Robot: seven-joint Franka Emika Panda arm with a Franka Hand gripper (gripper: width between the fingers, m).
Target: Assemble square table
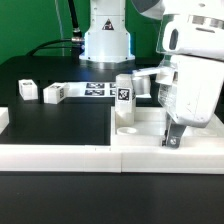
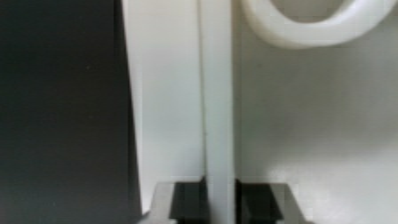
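Surface [image 1: 60,125], black and matte, fills most of the exterior view. The square table top [image 1: 145,130] lies flat on it between 3 and 5 o'clock of the frame. One leg [image 1: 123,98] stands upright at the top's corner nearest the frame's centre, its tag facing the camera. Two loose leg blocks [image 1: 27,89] [image 1: 52,93] sit at about 10 o'clock, close together and well apart from the top. The marker board [image 1: 95,91] lies just beyond them toward 12 o'clock, in front of the robot base [image 1: 107,40]. A long white border rail [image 1: 60,155] runs across at 6 o'clock. The gripper [image 1: 175,138] hangs at 3 o'clock, pointing down at a slight tilt, with its dark tip just above the top.

Wrist view: the top's raised rim [image 2: 217,120] runs as a narrow white wall between the two dark fingers [image 2: 175,203]. The gripper [image 2: 217,200] is nearly closed, its fingers opening just above that wall. On one side of the rim lies the black surface [image 2: 63,110]. On the other is the top's pale floor with a round white ring [image 2: 267,30] partly in frame.
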